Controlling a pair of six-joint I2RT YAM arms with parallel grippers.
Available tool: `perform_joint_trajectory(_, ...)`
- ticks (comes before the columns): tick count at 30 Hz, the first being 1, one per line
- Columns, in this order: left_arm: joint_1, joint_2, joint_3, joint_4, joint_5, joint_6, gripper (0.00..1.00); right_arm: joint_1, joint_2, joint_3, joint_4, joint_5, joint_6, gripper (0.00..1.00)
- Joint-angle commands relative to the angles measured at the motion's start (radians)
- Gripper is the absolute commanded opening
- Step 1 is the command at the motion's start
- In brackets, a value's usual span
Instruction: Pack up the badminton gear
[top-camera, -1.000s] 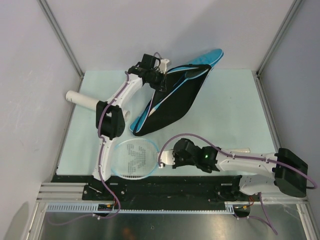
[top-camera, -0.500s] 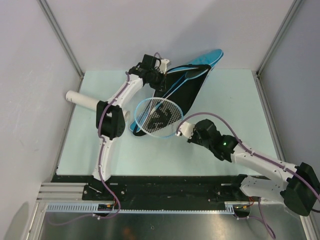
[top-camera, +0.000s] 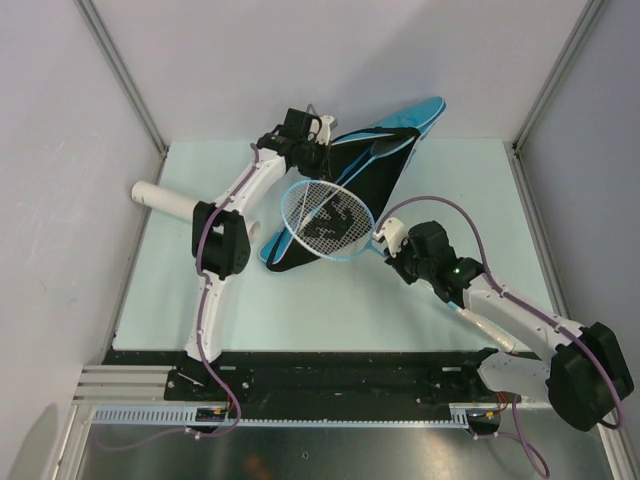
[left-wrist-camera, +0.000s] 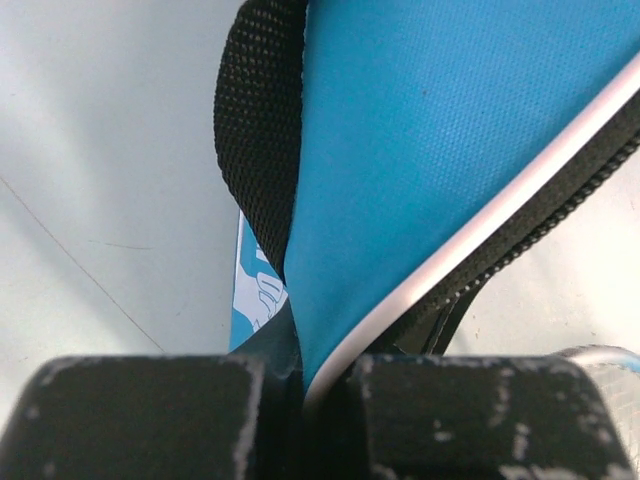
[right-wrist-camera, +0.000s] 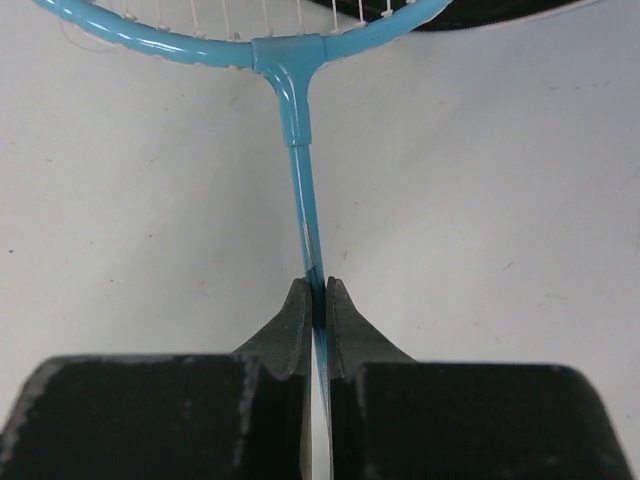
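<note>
The pale green table (top-camera: 450, 200) is seen below both arms. The long blue bag (top-camera: 385, 175) is laid on it slantwise, and its black inside is shown where the mouth is pulled open. In the left wrist view, the bag's blue cloth (left-wrist-camera: 430, 130) with its white piping is seen rising straight ahead of the fingers, and the black webbing strap (left-wrist-camera: 255, 120) is seen just left of it.

The light-blue racket (top-camera: 325, 220) is carried by the right arm. Its strung head is held out directly ahead of the right gripper (top-camera: 383, 240), tilted over the open mouth of the bag and just short of the left gripper (top-camera: 318, 158). Whether the head is touching the bag cannot be told. In the right wrist view, the thin blue shaft (right-wrist-camera: 300, 170) is seen running straight forward from the fingers to the throat of the frame.

The white tube (top-camera: 165, 200) is lying well apart from both grippers, off to the left of the left one.

The left gripper (left-wrist-camera: 305, 375) is clamped on the edge of the bag. The right gripper (right-wrist-camera: 320, 300) is pinched tight on the racket's shaft, a little behind the throat.
</note>
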Motion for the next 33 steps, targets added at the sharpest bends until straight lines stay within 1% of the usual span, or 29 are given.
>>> perform_joint_trajectory(1,-0.003,-0.089,0.050,0.087,-0.060,-0.034,0.00,0.005,0.025,0.022,0.030,0.101,0.037,0.00)
perform_joint_trajectory(4,-0.002,-0.092,0.092,0.087,-0.089,0.020,0.00,0.057,0.045,0.022,-0.010,0.150,0.013,0.00)
perform_joint_trajectory(6,-0.002,-0.103,0.100,0.088,-0.098,0.051,0.00,0.085,0.068,0.021,-0.021,0.220,0.005,0.00)
perform_joint_trajectory(9,-0.002,-0.125,0.089,0.087,-0.141,0.092,0.00,0.091,0.074,0.018,-0.036,0.257,0.028,0.00)
perform_joint_trajectory(13,0.000,-0.158,0.040,0.088,-0.202,0.111,0.00,0.071,0.082,0.018,-0.058,0.305,0.034,0.00)
perform_joint_trajectory(18,-0.002,-0.183,0.043,0.092,-0.258,0.091,0.00,0.037,0.097,0.016,-0.061,0.325,0.059,0.00)
perform_joint_trajectory(29,-0.043,-0.200,0.030,0.096,-0.245,0.063,0.00,-0.047,0.120,0.045,-0.052,0.429,0.114,0.00)
perform_joint_trajectory(31,-0.057,-0.197,0.029,0.098,-0.271,0.062,0.00,-0.058,0.114,0.048,-0.053,0.453,0.122,0.00)
perform_joint_trajectory(33,-0.075,-0.189,0.032,0.098,-0.294,0.059,0.00,-0.061,0.079,0.051,-0.035,0.416,0.125,0.00)
